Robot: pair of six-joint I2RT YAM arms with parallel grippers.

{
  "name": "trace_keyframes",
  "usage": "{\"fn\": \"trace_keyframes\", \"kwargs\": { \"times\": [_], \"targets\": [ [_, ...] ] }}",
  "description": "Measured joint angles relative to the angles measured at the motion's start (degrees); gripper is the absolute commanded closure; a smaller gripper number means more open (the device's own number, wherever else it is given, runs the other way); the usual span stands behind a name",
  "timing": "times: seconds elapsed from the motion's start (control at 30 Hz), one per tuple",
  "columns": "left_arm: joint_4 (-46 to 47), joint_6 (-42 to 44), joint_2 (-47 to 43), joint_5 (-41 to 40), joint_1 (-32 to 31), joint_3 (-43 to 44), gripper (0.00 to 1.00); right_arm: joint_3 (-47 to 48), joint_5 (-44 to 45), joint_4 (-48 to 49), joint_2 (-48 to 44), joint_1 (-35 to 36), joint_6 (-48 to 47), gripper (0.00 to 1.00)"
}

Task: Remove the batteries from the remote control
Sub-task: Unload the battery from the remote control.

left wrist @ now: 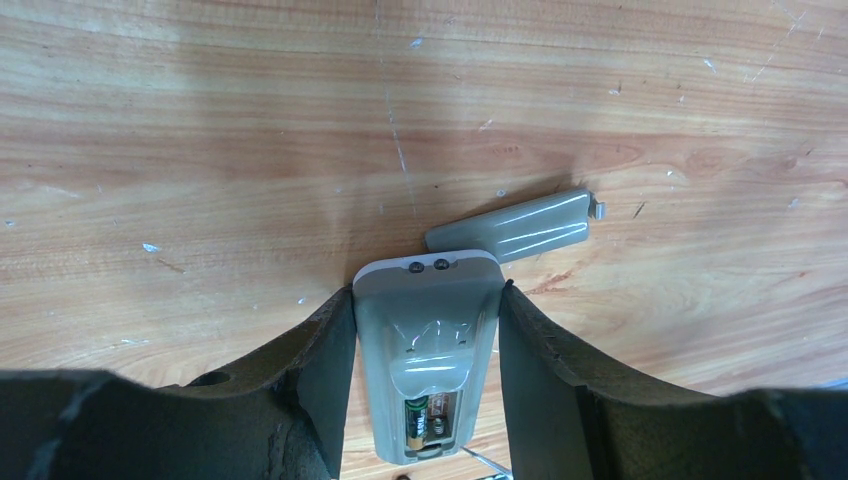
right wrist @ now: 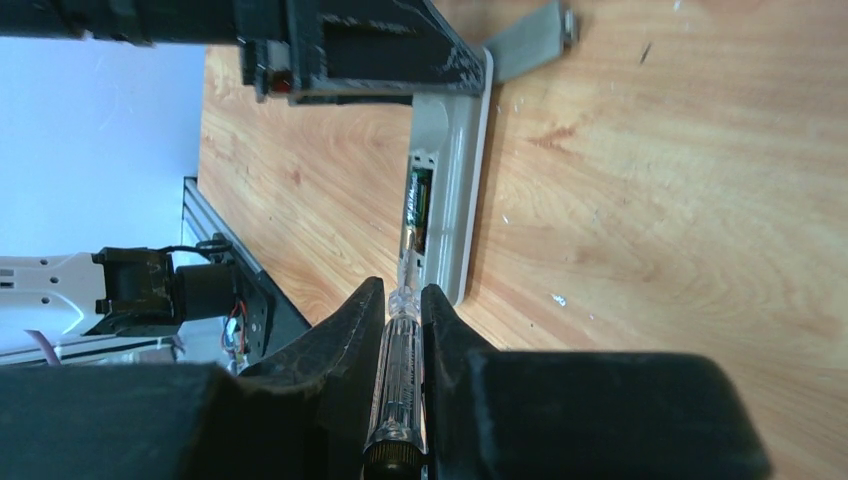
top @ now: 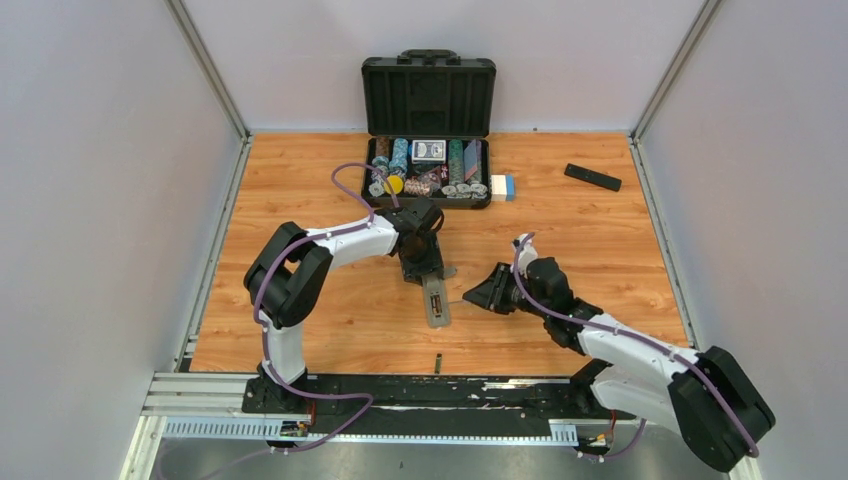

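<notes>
L gripper (left wrist: 425, 300) is clamping the grey remote (left wrist: 425, 345) across its width. Its jaws are standing about half apart w/ both fingers pressing the sides, pinning it back-side-up on the table (left wrist: 200, 150). The loose cover (left wrist: 510, 225) is lying right by the remote's far end, out of the way. The compartment is showing open at the near end, w/ one battery (left wrist: 415, 420) sitting inside. Can't tell if a 2nd is lying beside it. In the top view a slim dark stick (top: 438, 363) is lying nr the table's front edge, prob a cell already out.

R gripper (right wrist: 402, 290) is pinching a clear-handled tool (right wrist: 395, 390), prob a small screwdriver. Its jaws are nearly closed on the handle, and the tip is pointing at the open end of the compartment.

Step in hand, as I'm reading it — prying out the remaining cell. Doing it well means:
- working the tip under one end of the battery and levering up gently, not stabbing along its length
- going in at a low angle w/ small motion
- gripping firm on the L side so the remote isn't sliding or tipping

Too much force — and the cell is likely flying off toward the edge.
</notes>
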Motion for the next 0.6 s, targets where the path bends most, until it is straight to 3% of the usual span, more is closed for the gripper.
{"fn": "trace_keyframes", "kwargs": {
  "times": [0.17, 0.6],
  "targets": [
    [0.76, -0.04, -0.09, -0.48, 0.00, -0.13, 0.92, 3.65, 2.32, -4.94, -2.99, 0.00, -3.76, 1.00],
    [0.92, -0.20, -0.15, -0.66, -0.02, -0.26, 0.93, 4.55, -0.90, -3.39, 5.01, 0.55, -4.48, 1.00]
  ]
}}
